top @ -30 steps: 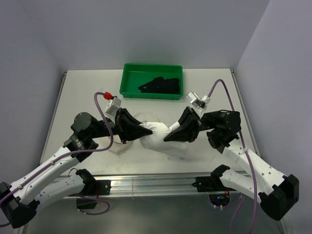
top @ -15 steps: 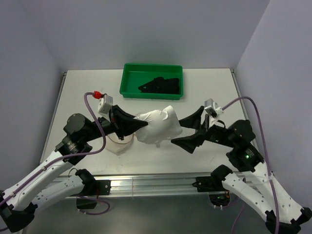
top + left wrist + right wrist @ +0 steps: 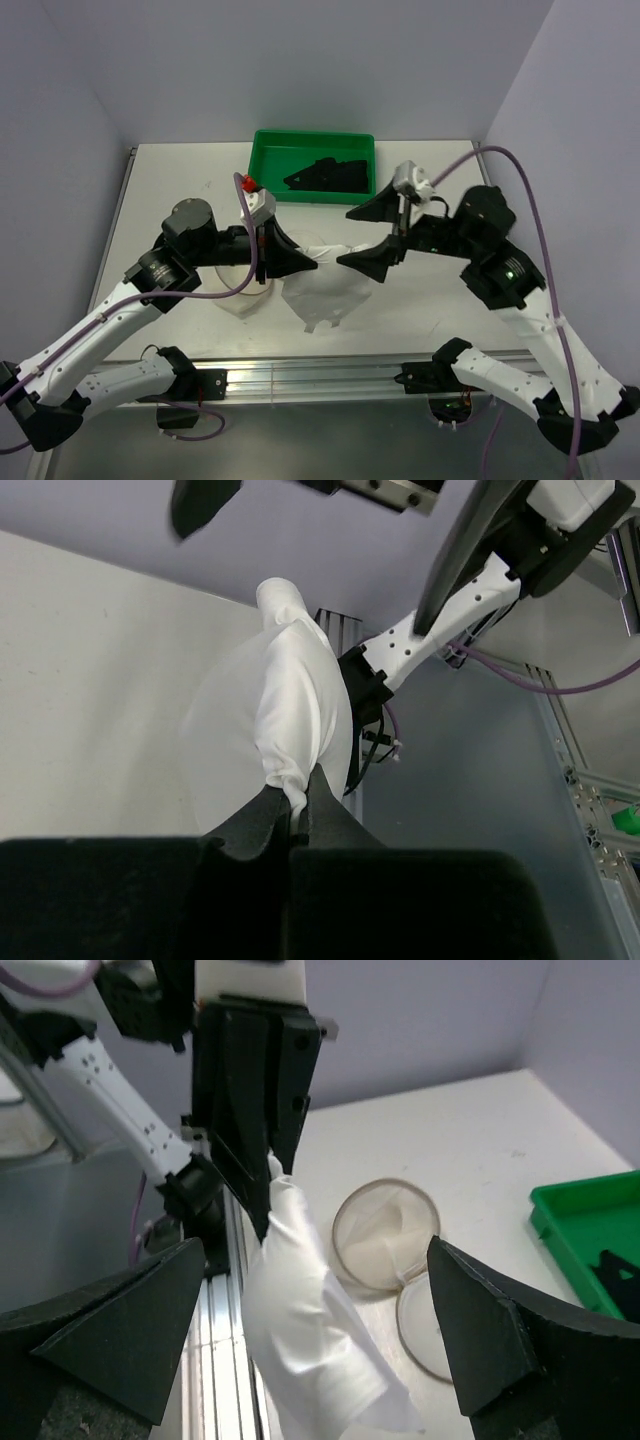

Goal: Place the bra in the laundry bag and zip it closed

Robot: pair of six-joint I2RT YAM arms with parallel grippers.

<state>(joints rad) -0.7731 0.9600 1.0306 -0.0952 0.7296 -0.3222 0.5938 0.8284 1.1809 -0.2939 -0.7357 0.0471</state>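
Observation:
The black bra (image 3: 325, 175) lies in the green tray (image 3: 262, 170) at the back of the table; the right wrist view catches its edge (image 3: 618, 1272). The laundry bag (image 3: 385, 1235), a round white mesh cylinder, sits on the table with its flat lid (image 3: 440, 1330) flipped open beside it. From above the bag (image 3: 238, 298) is partly hidden under my left arm. My left gripper (image 3: 312, 262) (image 3: 297, 785) is shut on a limp white cloth (image 3: 325, 295) that hangs from it. My right gripper (image 3: 362, 238) (image 3: 316, 1250) stands wide open just right of the cloth, not touching it.
The green tray (image 3: 575, 1225) lies behind the grippers. An aluminium rail (image 3: 320, 375) runs along the table's near edge. Grey walls close in the back and both sides.
My right gripper has let go of the white cloth, opened wide and pulled back and up. The cloth now hangs from the left gripper alone, which has barely moved.

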